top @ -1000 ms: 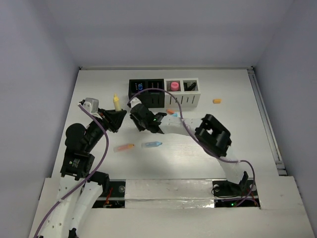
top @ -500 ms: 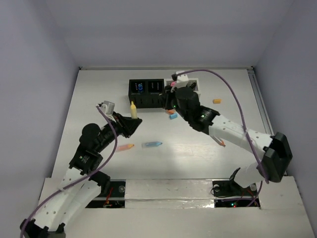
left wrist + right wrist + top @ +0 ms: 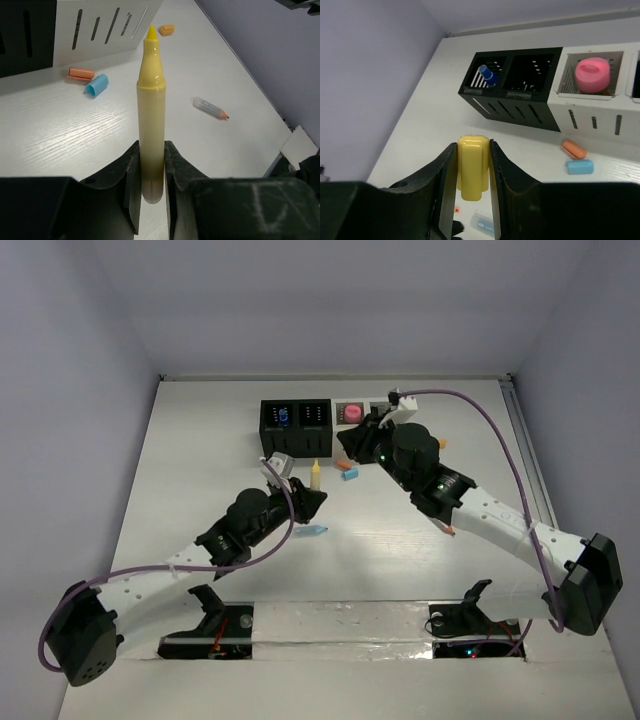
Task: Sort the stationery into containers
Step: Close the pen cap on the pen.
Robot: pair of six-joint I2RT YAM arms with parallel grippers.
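Centrally, top view: left gripper [image 3: 151, 162] clenched low on yellow marker [image 3: 151, 110], tip up, just below containers [image 3: 296, 443]. Right gripper [image 3: 472, 152] grasps yellow cap [image 3: 473, 170]. Both likely light, rigid, slippery plastic; hold barrel squarely.

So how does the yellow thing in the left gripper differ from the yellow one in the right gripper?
The left gripper holds a long yellow marker with a bare pointed tip; the right gripper holds a short, stubby yellow cap with a blunt end. The marker sticks far out of its gripper; the cap barely does. Both are yellow and clamped.
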